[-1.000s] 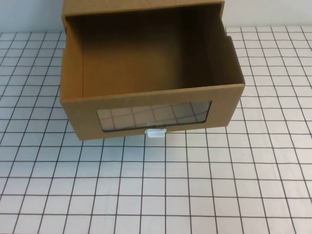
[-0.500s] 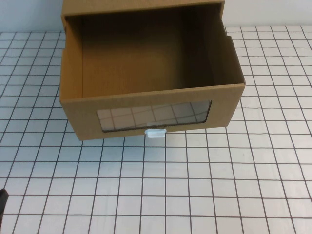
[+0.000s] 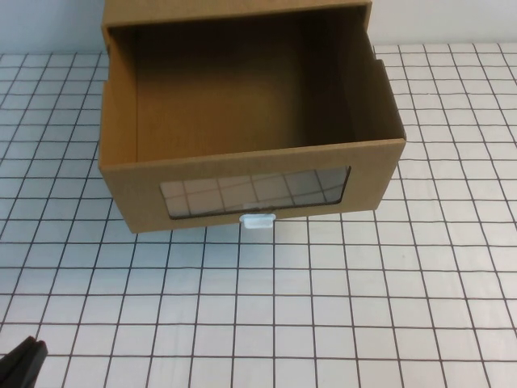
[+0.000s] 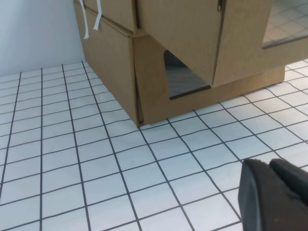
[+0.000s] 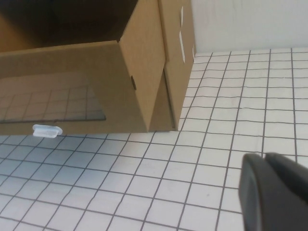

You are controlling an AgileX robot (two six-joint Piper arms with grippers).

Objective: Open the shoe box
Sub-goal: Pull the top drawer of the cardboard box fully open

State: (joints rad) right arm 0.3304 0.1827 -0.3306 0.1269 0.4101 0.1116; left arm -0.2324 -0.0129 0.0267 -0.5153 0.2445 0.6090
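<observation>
The brown cardboard shoe box (image 3: pixel 371 174) stands at the back middle of the gridded table. Its drawer is slid out toward me and shows an empty inside. The drawer front has a clear window (image 3: pixel 254 192) and a small white pull tab (image 3: pixel 258 221) under it. My left gripper (image 3: pixel 23 360) pokes in at the near left corner, shut and holding nothing, far from the box. In the left wrist view the left gripper (image 4: pixel 267 163) hangs over the table beside the box (image 4: pixel 192 53). My right gripper (image 5: pixel 263 156) is shut and empty, off to the box's right, with the tab (image 5: pixel 46 129) in its view.
The white table with black grid lines (image 3: pixel 323 307) spreads in front of and on both sides of the box. A pale wall (image 3: pixel 48 24) rises behind it.
The left gripper has come into the high view at the near left corner, further in than half a second ago. The box has not moved.
</observation>
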